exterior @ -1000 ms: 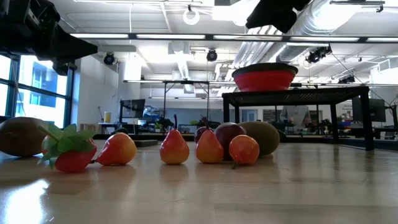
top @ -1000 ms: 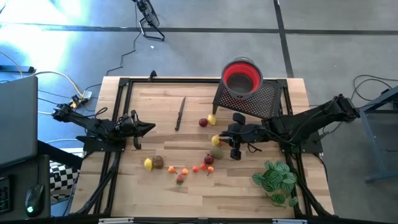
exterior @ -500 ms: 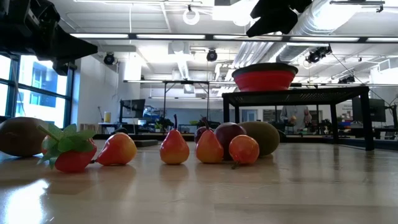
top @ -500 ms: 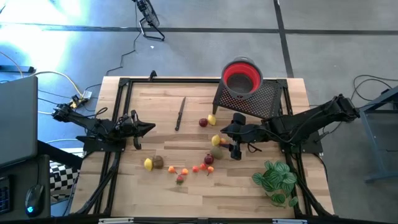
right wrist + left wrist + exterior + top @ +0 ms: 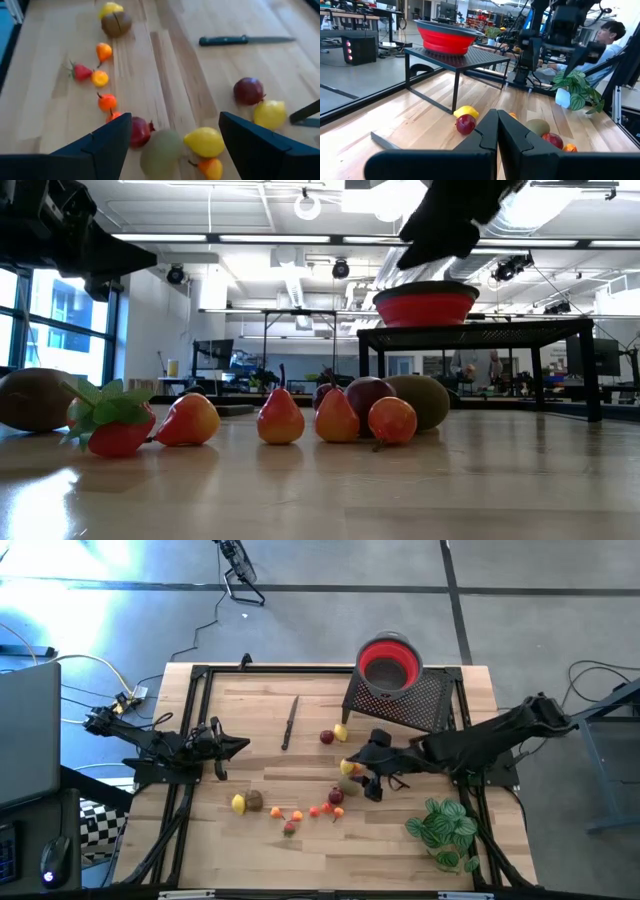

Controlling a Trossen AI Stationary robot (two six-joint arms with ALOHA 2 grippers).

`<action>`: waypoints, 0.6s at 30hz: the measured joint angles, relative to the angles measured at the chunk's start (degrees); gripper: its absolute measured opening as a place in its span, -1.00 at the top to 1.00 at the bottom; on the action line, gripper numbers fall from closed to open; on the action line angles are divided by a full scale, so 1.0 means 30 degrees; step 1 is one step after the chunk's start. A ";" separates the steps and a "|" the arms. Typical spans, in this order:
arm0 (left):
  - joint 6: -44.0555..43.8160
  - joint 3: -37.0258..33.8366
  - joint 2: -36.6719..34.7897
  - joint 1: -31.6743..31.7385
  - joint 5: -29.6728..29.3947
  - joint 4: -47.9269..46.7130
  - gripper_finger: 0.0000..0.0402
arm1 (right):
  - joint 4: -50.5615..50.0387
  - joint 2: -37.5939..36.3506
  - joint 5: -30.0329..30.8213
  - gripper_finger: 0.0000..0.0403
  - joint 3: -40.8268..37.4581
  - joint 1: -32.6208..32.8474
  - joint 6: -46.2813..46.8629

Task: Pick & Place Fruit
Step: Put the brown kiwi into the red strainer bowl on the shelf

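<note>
Along the counter's (image 5: pixel 250 700) left edge the left gripper (image 5: pixel 240 746) hangs over bare wood, its fingers pressed together on nothing, with open boards all round it. Just past it toward the middle lies a thin dark knife (image 5: pixel 290 722), alone on its patch. Nearer the front edge the fruit (image 5: pixel 290 810) is strung in a loose line: a yellow piece beside a brown one, then small orange and red pieces, a dark red one and a greenish-brown one. Two more, dark red and yellow, sit close to the black mesh stand (image 5: pixel 405 700) that carries the red bowl (image 5: pixel 389 664). The right gripper (image 5: pixel 362 775) hovers over the right end of the line, above a yellow piece and the greenish one, its fingers spread wide and holding nothing. A green leafy plant (image 5: pixel 443 830) stands by the front right corner. No writing can be read anywhere.
</note>
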 joint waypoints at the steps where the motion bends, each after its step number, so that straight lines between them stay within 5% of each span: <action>1: 0.0000 0.0000 0.0000 0.0000 0.0000 -0.0032 1.00 | -0.0007 0.0365 -0.0016 -0.46 0.0000 0.0000 0.0014; 18: -0.0081 -0.0007 0.0007 0.0000 0.0007 -0.0518 1.00 | 0.0982 0.4961 -0.1629 -0.46 0.0000 -0.0036 0.1019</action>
